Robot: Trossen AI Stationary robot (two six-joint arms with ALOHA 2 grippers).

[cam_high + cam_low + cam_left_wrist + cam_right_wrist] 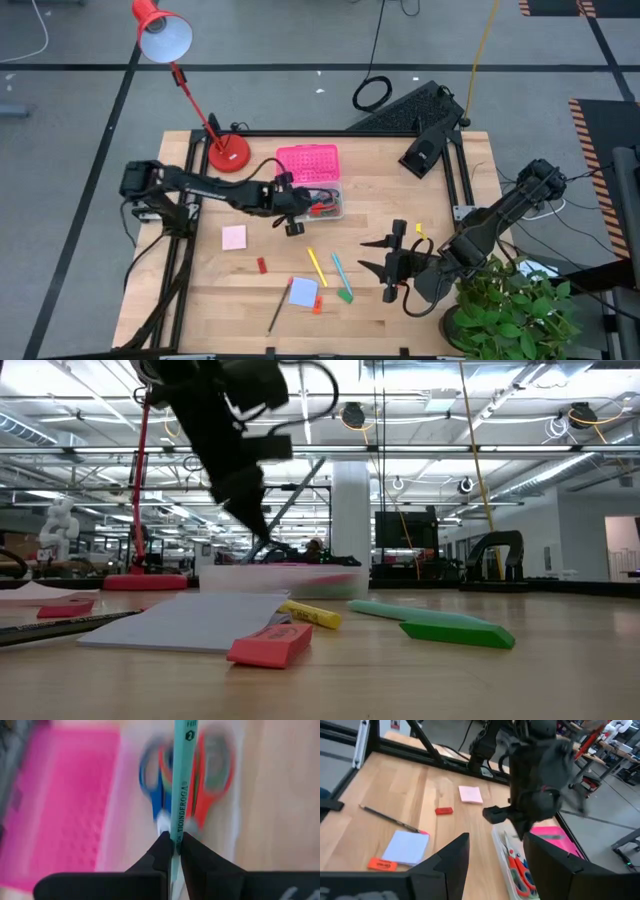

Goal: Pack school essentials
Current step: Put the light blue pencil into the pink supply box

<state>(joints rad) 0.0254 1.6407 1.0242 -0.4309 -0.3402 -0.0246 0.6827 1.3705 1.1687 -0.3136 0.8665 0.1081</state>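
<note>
High view gives me my bearings, and I take the clear plastic box (330, 203) with its pink perforated lid (308, 162) as my landmark. Well to its left stands the red desk lamp (228, 153); my left gripper (291, 214) hangs just at the box's left edge, its fingers clenched on a thin teal pencil (178, 790). From the left wrist view that pencil runs straight out from between the fingertips, its long axis lying along the box's open tray, above the blue-handled scissors (152, 780) and red-handled scissors (210, 775) already inside. To do this well, I judge I should keep the pencil parallel to the tray's long side, lower until it is inside the walls, then let go, so that it does not bridge the rim or tip out. Below the box on the wooden table (450, 190) lie a pink note pad (234, 237), a small red eraser (262, 265), a blue note pad (303, 292), a yellow pencil (317, 266), another teal pencil (341, 271) and a green eraser (345, 295), still unpacked. Far right of the box, my right gripper (389, 266) waits with its fingers spread, holding nothing.
</note>
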